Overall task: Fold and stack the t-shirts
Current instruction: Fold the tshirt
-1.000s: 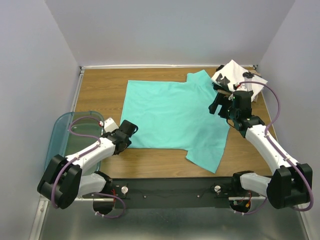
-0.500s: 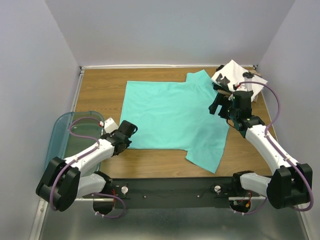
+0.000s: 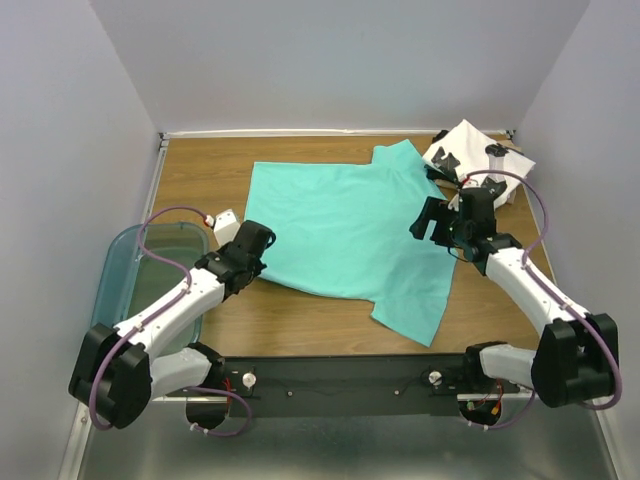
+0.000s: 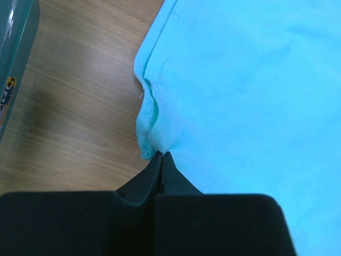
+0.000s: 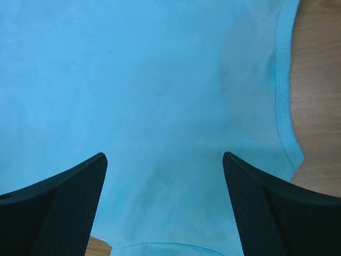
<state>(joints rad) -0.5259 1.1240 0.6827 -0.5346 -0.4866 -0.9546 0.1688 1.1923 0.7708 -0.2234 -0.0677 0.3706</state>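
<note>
Teal in colour, the short-sleeved t-shirt (image 3: 345,230) was found spread across the wooden desk (image 3: 195,185). Its near-left hem was seen pinched and puckered between the pressed-together fingers of the left gripper (image 4: 162,158). The right gripper (image 5: 164,156) was held spread wide above the shirt's right side. The folded white printed t-shirt (image 3: 478,152) was recorded at the desk's far-right corner, near the teal sleeve.

Both arms (image 3: 175,305) are white with chunky black joints (image 3: 120,375), a purple cable (image 3: 146,232) looping off each one. The right gripper (image 5: 164,156) has black fingers (image 5: 58,208), kinda mesh-textured.
</note>
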